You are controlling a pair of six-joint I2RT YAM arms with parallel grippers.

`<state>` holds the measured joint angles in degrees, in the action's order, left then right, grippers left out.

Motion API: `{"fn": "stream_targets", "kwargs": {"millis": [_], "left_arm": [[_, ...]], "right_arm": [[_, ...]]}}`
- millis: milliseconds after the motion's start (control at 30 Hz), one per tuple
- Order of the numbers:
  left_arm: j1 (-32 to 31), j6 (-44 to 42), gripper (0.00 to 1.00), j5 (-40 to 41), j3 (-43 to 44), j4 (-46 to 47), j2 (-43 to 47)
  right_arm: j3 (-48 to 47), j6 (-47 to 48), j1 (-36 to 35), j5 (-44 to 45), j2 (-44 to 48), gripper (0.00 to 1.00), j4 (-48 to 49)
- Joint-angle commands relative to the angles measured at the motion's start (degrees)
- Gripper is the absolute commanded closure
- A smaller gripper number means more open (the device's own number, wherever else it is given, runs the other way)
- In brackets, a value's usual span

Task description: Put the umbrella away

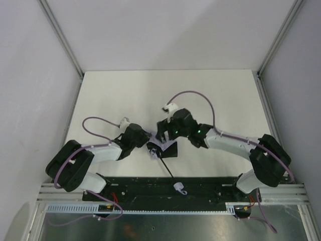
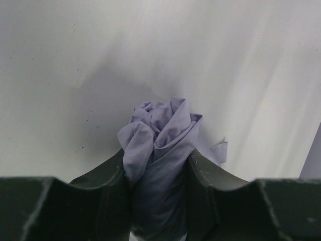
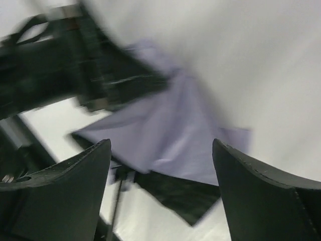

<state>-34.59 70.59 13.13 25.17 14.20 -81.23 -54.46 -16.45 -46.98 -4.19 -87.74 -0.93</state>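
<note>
The umbrella (image 1: 167, 149) lies at the near middle of the table, between both arms. Its thin black shaft (image 1: 168, 170) runs toward the near edge and ends in the small lavender handle (image 1: 179, 188). My left gripper (image 2: 156, 156) is shut on the bunched lavender canopy (image 2: 161, 125), which pokes out past the fingers. My right gripper (image 3: 161, 145) is open wide just in front of a loose flap of the canopy (image 3: 173, 133) with a dark underside. Nothing is between its fingers. In the top view the right gripper (image 1: 163, 137) hovers right beside the left gripper (image 1: 145, 143).
The left arm's dark gripper body (image 3: 95, 75) shows blurred close to the right gripper. The black base rail (image 1: 200, 188) runs along the near edge, with the handle resting on it. Metal frame posts (image 1: 65, 40) and walls bound the white table (image 1: 150, 95).
</note>
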Motion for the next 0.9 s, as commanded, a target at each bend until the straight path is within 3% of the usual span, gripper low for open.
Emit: {"fn": "stream_targets", "kwargs": {"millis": [0,167,267,333,500,533,633,867], "left_arm": [[0.14,0.04,1.0,1.81,-1.17,-7.24,-0.79],[0.16,-0.06,1.0,1.75,-0.87,-8.21,0.16],[0.14,-0.52,1.0,1.58,-0.51,-8.36,0.5],[0.14,-0.82,1.0,1.6,-0.35,-8.45,0.71],[0.21,-1.2,1.0,1.63,-0.23,-8.48,1.48],[0.17,-1.35,1.0,1.68,-0.26,-8.44,1.58],[0.14,-1.57,1.0,1.86,-0.41,-8.4,1.57],[0.14,-0.9,1.0,1.4,-1.03,-7.31,1.83]], "right_arm": [[-0.66,5.52,-8.42,1.73,1.26,0.13,5.65],[-1.11,5.27,-13.66,7.1,-2.7,0.06,11.62],[-1.32,3.91,-13.88,10.42,-4.69,0.12,12.25],[-1.35,3.36,-13.34,9.5,-5.35,0.23,12.18],[-1.2,2.13,-11.29,8.69,-5.45,0.86,9.27],[-1.01,2.08,-11.07,9.78,-5.22,0.93,8.26],[-0.77,0.76,-9.85,11.51,-5.37,0.99,5.01],[1.33,-4.11,-9.98,13.89,-8.58,1.0,1.26]]}}
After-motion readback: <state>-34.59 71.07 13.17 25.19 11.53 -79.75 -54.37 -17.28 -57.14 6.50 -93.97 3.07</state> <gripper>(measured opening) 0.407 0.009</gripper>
